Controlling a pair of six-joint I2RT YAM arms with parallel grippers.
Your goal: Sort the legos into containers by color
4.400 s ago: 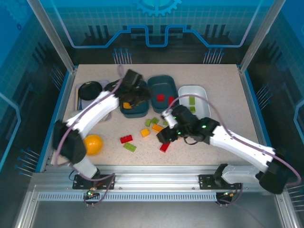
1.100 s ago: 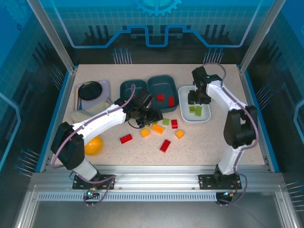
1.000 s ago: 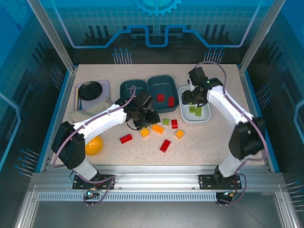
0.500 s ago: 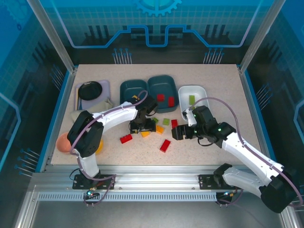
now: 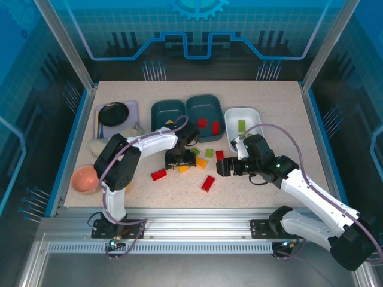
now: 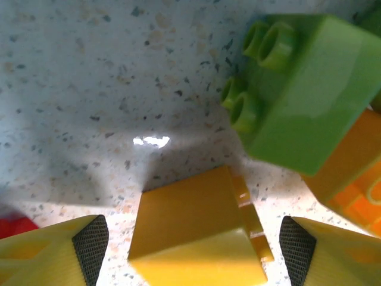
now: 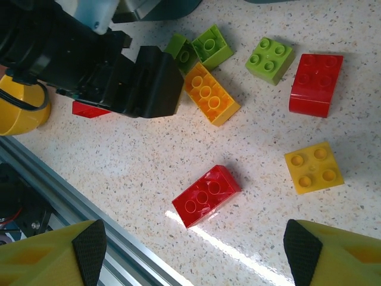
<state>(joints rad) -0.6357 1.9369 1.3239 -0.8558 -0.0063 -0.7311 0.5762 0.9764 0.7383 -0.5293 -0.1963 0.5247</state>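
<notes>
Both gape wide: left pincer [image 6: 193, 245] straddles yellow brick [image 6: 190, 220]; right pincer [image 7: 193, 247] empty.

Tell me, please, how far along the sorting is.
Done: two red bricks lie in a teal bin, and a green brick in the white bin. In hand: nothing gripped; the open left gripper straddles a yellow brick. Left: several loose bricks, red, green and yellow, on the table.
</notes>
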